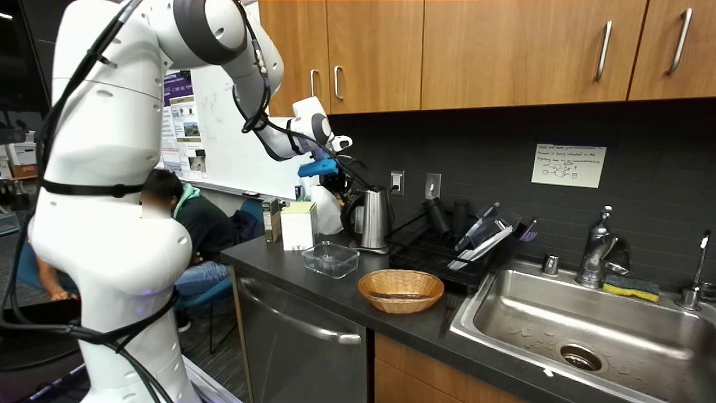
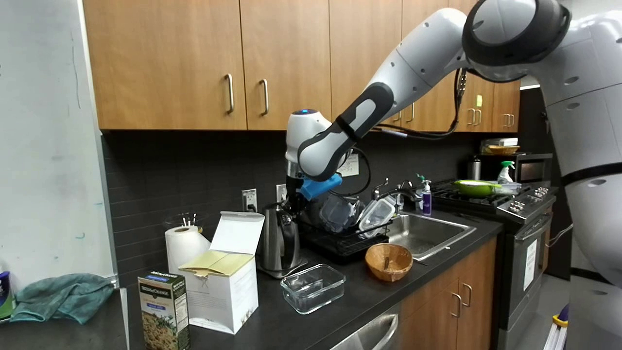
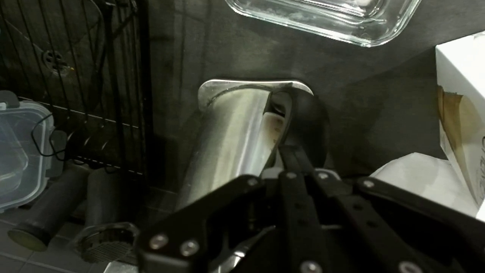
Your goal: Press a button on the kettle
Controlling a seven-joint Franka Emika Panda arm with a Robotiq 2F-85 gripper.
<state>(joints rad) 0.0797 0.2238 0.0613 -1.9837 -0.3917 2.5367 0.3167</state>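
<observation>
The kettle (image 1: 376, 221) is a steel body with a black handle, upright on its base by the back wall. It also shows in an exterior view (image 2: 273, 243) and in the wrist view (image 3: 227, 148). My gripper (image 3: 292, 149) points down with its fingertips together and nothing visible between them. In the wrist view the fingertips overlap the top of the kettle's black handle (image 3: 308, 121). In an exterior view the gripper (image 2: 292, 205) is at the kettle's top, on the handle side. I cannot tell whether it touches. The kettle's button cannot be made out.
A glass container (image 2: 313, 289) and a white box (image 2: 221, 287) stand near the kettle. A black dish rack (image 2: 340, 243) with plastic containers is on its other side. A wicker basket (image 1: 401, 291) and a sink (image 1: 582, 313) lie further along the counter. Wall cabinets (image 2: 286, 63) hang above.
</observation>
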